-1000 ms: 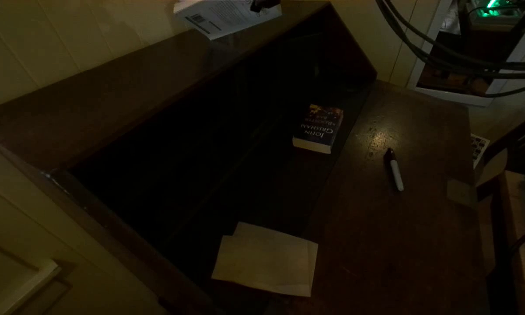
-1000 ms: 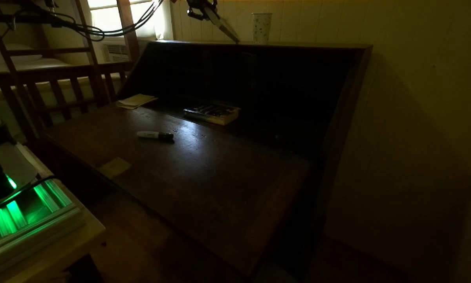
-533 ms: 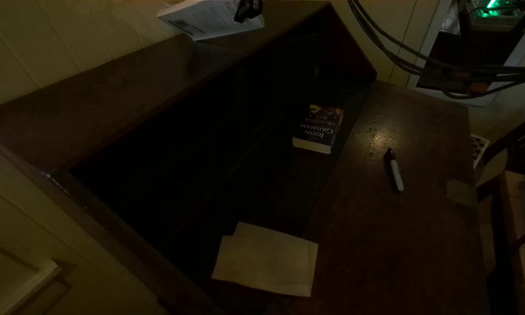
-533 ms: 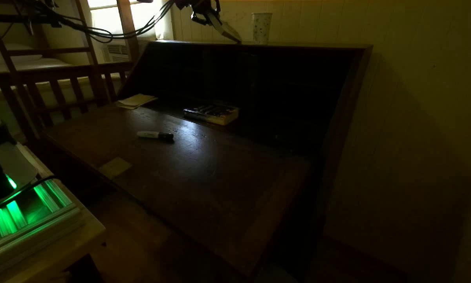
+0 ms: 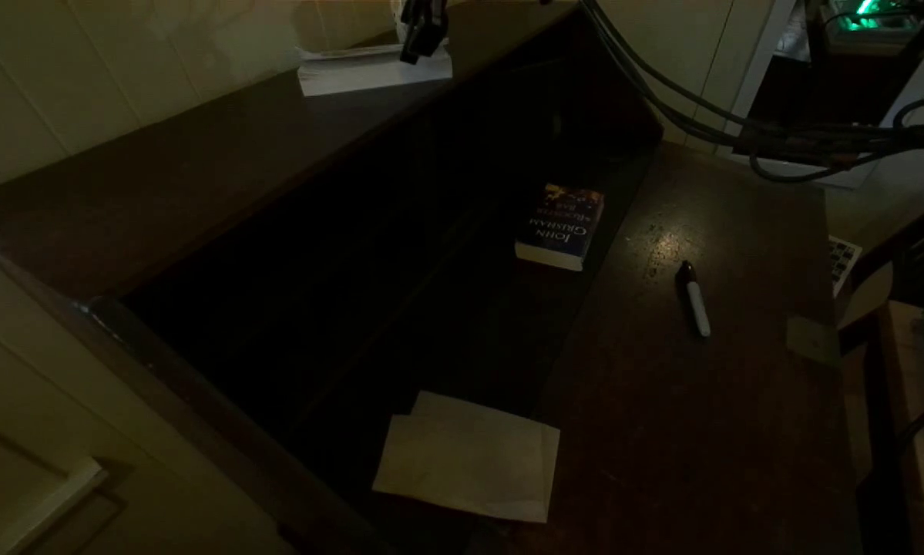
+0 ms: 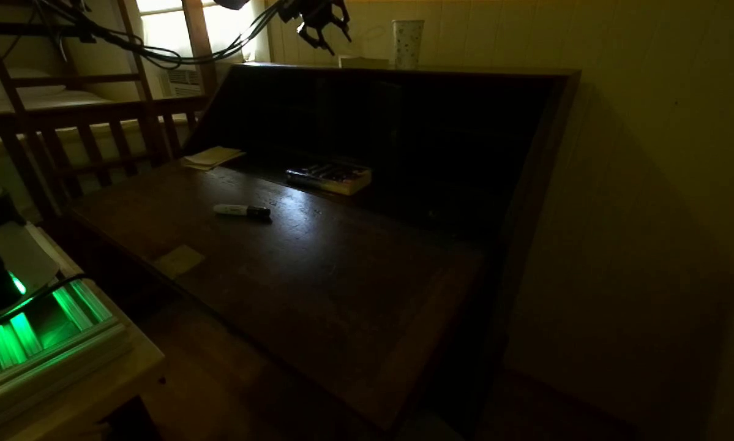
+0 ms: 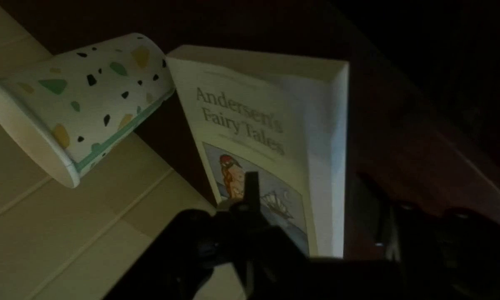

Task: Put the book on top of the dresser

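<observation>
- 1 dresser [image 5: 161, 177]: dark brown, smooth top, very dark front; seen in both exterior views.
- 1 gripper [image 6: 341, 47]: above the dresser top, its 2 fingers [image 7: 252, 191] spread well apart, nothing held between them.
- At least 2 pale sheets [image 5: 469, 466]: overlapping, on the dresser's lower surface, toward one end.
- 1 book [image 7: 258, 141], "Andersen's Fairy Tales": on the dresser top, illustrated cover up. Long axis askew to the dresser's length, title end nearer the front edge. Cannot tell if fully flat. Wrist view: one finger overlaps the cover; contact unclear.
- 1 dark-covered book [image 5: 560, 231]: flat on the lower surface. Books total 2.
- 1 patterned cup [image 7: 87, 104]: upright, just beside the book's title end; touching or not, cannot tell.
- 1 marker [image 5: 694, 301]: lying on the lower surface.
</observation>
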